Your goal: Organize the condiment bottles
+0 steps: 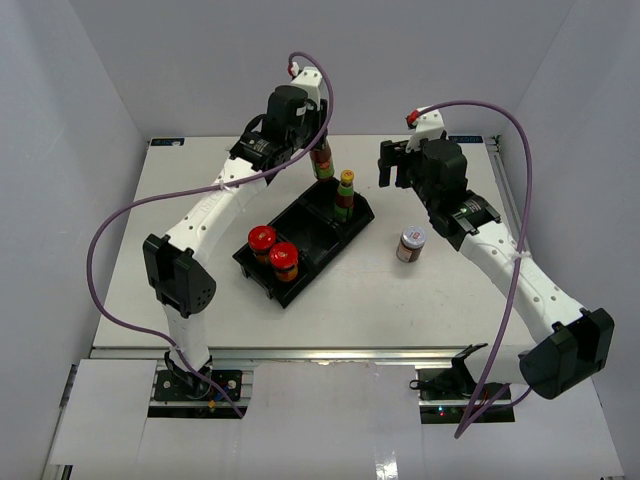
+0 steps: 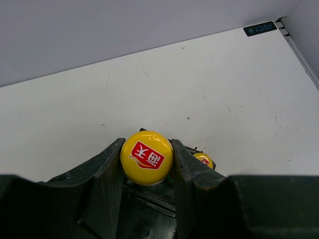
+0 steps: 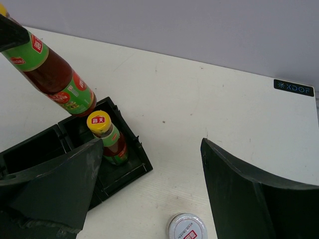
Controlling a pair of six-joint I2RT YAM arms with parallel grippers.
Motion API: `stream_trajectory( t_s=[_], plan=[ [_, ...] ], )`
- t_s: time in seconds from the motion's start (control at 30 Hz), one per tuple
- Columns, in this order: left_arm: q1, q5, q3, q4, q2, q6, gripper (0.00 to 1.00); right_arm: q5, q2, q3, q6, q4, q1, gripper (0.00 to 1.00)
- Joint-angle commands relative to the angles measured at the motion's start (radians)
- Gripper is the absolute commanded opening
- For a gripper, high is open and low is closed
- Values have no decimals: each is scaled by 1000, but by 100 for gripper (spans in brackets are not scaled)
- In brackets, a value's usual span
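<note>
Yellow-capped, green-necked, red-labelled slim container, entered as held bottle (image 3: 54, 73): clamped at the neck by the left tool (image 2: 147, 158), jaws closed just below the cap. It hangs tilted over the far end of the black tray (image 1: 312, 235), base low by the rim; contact cannot be told

Second bottle (image 1: 345, 195): same kind, upright in a far tray compartment, just beside the held one

Near red jar (image 1: 285, 258) and far red jar (image 1: 262, 238): squat, brown, red-lidded, side by side in the tray's near end

White jar (image 1: 411, 243): squat, white-lidded, upright on the surface (image 1: 400, 300), outside the tray, to its right

Right tool (image 3: 149, 184): open, holding nothing, above the surface with the white jar below it

Handling, judged: the bottles look rigid, tall and top-heavy, with a smooth domed cap that is likely slippery. A cap hold lets the body swing, so the neck or upper body is the surer place. The jars look stable and rigid, best taken across the lid or just under it with the fingers wide
</note>
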Motion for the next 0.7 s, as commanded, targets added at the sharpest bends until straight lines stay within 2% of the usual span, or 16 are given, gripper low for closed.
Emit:
stream_trajectory(
  t_s=[0.0,0.67],
  plan=[
    [-15,-5,-4,145,-26,-5,0,25,-37,-5,1,28,-8,86],
    [-26,32,-246,296,-18,-22,0,30,-46,-38,-5,46,-13,86]
  ],
)
